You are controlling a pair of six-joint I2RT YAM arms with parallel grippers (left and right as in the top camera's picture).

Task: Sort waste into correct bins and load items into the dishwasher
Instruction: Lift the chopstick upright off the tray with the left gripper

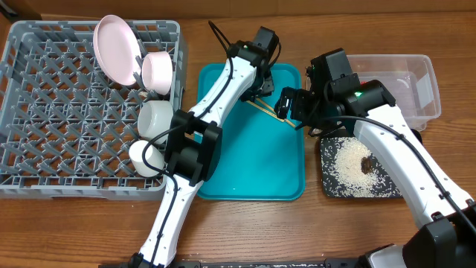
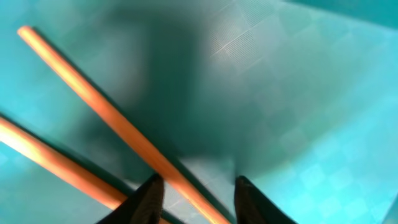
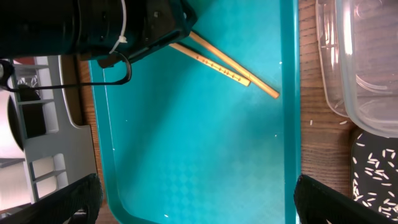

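Hovering low over the far end of the teal tray (image 1: 253, 171), the left claw (image 2: 196, 199) is open, with one of the chopsticks (image 2: 118, 124) passing between its jaws. Both sticks lie flat, slanting toward the tray's right edge. The right claw (image 3: 199, 205), open too, hangs farther away.

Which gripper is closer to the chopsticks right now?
Left. The left gripper is down at the chopsticks, its open fingers either side of one stick. The right gripper hangs open farther back above the teal tray.
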